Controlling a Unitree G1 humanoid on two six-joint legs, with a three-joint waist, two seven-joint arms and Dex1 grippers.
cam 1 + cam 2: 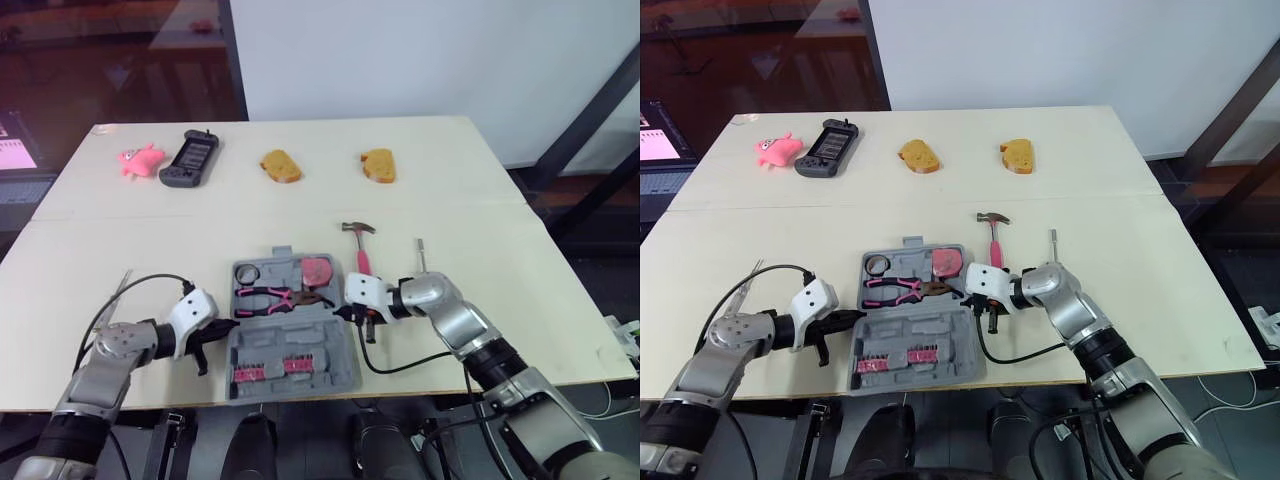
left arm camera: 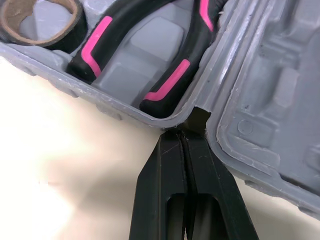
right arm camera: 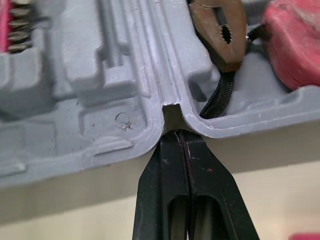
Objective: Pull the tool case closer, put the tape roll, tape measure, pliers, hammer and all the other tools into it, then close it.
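Observation:
The grey tool case (image 1: 290, 342) lies open near the table's front edge. Its far half holds the tape roll (image 1: 247, 272), the pink-handled pliers (image 1: 270, 297) and the pink tape measure (image 1: 318, 270). Pink bit holders (image 1: 268, 371) sit in the near half. My left gripper (image 1: 232, 323) is shut, its tips against the hinge notch on the case's left side (image 2: 197, 117). My right gripper (image 1: 340, 313) is shut too, tips at the right hinge notch (image 3: 172, 112). The pink-handled hammer (image 1: 358, 250) lies on the table right of the case, beside the right wrist.
A small screwdriver (image 1: 421, 255) lies right of the hammer. At the table's far side lie a pink toy (image 1: 138, 160), a black handheld device (image 1: 190, 158) and two yellow-brown slices of bread. The case sits close to the front edge.

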